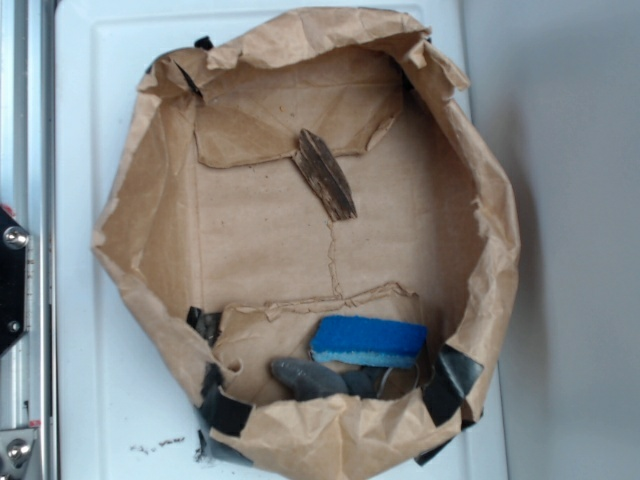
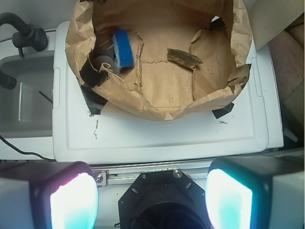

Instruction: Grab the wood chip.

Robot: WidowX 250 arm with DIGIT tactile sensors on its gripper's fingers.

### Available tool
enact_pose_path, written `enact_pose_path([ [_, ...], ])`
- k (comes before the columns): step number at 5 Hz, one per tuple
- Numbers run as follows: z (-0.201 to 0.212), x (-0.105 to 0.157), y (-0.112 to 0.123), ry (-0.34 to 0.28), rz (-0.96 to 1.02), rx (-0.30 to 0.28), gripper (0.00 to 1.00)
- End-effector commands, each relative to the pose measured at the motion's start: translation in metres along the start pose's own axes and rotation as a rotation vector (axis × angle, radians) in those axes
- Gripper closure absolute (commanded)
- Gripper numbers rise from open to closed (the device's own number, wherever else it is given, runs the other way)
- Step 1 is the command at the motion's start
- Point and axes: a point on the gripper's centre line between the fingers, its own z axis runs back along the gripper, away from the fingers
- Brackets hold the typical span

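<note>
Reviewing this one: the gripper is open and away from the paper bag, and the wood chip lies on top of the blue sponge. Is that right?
Not quite. The wood chip lies alone on the floor of the paper bag, well apart from the blue sponge, which sits at the opposite side beside a grey object. The exterior view shows this. The rest holds: the gripper is open and outside the bag.
</note>
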Motion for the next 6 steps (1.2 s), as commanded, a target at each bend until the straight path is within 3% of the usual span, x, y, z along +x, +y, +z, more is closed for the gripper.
enact_pose_path([
  [1, 0.000, 0.000, 0.000, 0.000, 0.000, 0.000, 0.00],
  [2, -0.002, 0.035, -0.012, 0.032, -0.008, -0.044, 0.00],
  [3, -0.007, 0.072, -0.016, 0.018, -0.011, -0.064, 0.00],
  [5, -0.026, 0.102, 0.009, 0.024, -0.332, -0.186, 0.00],
  [6, -0.026, 0.102, 0.009, 0.024, -0.332, -0.186, 0.00],
])
